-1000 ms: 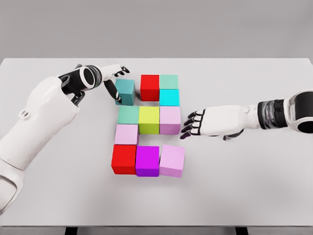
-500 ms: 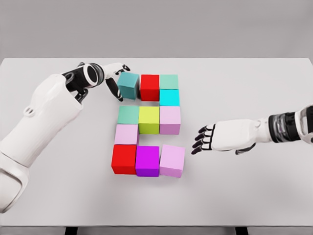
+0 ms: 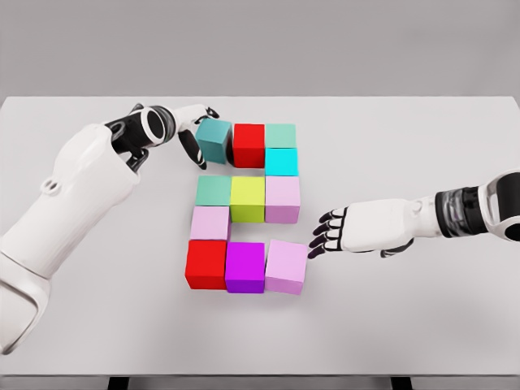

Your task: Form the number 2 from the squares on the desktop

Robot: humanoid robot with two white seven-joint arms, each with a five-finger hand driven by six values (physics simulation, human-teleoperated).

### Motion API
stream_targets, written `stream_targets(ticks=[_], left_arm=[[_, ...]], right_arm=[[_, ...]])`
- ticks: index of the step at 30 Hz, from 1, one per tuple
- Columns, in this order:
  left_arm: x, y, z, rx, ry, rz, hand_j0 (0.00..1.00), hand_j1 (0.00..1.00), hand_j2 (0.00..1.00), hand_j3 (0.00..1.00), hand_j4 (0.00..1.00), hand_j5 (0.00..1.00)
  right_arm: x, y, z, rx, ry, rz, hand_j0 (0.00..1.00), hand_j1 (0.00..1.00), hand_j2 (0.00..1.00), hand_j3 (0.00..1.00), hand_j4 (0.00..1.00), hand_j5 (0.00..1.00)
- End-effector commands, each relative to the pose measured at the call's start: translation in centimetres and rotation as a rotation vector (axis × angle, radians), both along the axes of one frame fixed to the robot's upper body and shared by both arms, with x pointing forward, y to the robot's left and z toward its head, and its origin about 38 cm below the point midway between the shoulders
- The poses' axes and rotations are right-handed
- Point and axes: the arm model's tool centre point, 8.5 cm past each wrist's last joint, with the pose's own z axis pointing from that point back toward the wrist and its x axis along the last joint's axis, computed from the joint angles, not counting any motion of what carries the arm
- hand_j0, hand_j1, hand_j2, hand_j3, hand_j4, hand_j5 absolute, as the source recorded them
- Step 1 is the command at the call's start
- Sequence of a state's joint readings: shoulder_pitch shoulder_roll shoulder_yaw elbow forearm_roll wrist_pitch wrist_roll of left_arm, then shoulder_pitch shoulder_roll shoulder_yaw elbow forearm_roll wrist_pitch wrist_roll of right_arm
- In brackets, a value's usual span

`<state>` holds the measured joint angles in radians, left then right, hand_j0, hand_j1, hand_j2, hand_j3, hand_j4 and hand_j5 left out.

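Left hand [image 3: 193, 130] pressed against teal block [image 3: 214, 141], fingers curled around its left face, likely seating it flush beside red block [image 3: 249, 145] as top-left of 2. Teal block sat skewed, faces angled off grid; no long axis, a cube. Right hand [image 3: 331, 233] empty, fingers loosely spread, fingertips touching pink block [image 3: 286, 266], probably nudging bottom row tight on counter [image 3: 406, 309].

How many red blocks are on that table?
2: one red block in the top row, between a teal block and a mint one; the other red block at the bottom-left corner. None seem hidden.
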<state>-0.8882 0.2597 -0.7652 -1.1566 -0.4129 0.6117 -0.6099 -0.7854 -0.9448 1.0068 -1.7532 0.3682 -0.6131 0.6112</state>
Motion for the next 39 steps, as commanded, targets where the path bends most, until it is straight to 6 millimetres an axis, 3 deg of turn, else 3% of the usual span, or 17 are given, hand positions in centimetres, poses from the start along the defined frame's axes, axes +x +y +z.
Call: stream_targets(ticks=[1,11,21,28,32,33,36,39], left_arm=[[0.0,0.0,0.1,-0.002,0.0,-0.002,1.0,1.0,1.0,1.0,1.0,1.0],[-0.5,0.0,1.0,-0.006,-0.031,-0.028,1.0,1.0,1.0,1.0,1.0,1.0],[-0.5,1.3,1.0,0.005,-0.029,-0.011,1.0,1.0,1.0,1.0,1.0,1.0],[-1.0,5.9,2.8,0.031,-0.063,0.018,1.0,1.0,1.0,1.0,1.0,1.0],[-2.6,11.1,3.2,0.078,-0.051,0.052,1.0,1.0,1.0,1.0,1.0,1.0],[-3.0,12.1,2.7,0.101,-0.033,0.045,1.0,1.0,1.0,1.0,1.0,1.0],[-3.6,11.9,2.3,0.163,-0.084,-0.212,1.0,1.0,1.0,1.0,1.0,1.0],[-4.2,10.9,2.0,0.202,-0.135,-0.427,1.0,1.0,1.0,1.0,1.0,1.0]], right_arm=[[0.0,0.0,0.0,0.004,0.002,-0.003,1.0,1.0,1.0,1.0,1.0,1.0],[0.1,0.6,0.1,0.015,0.0,0.008,1.0,1.0,1.0,1.0,1.0,1.0],[0.3,0.6,0.5,0.02,-0.011,0.006,1.0,1.0,1.0,1.0,1.0,1.0],[0.3,0.6,0.7,0.025,-0.012,0.004,1.0,1.0,1.0,1.0,1.0,1.0],[0.4,0.6,0.9,0.033,-0.012,0.0,1.0,1.0,1.0,1.0,1.0,1.0],[0.6,0.4,1.5,0.05,-0.018,-0.008,1.0,1.0,1.0,1.0,1.0,1.0],[1.7,-0.9,3.9,0.082,-0.071,-0.057,1.0,1.0,1.0,1.0,1.0,1.0],[3.2,-6.3,9.1,0.134,-0.185,-0.211,1.0,1.0,1.0,1.0,1.0,1.0]])
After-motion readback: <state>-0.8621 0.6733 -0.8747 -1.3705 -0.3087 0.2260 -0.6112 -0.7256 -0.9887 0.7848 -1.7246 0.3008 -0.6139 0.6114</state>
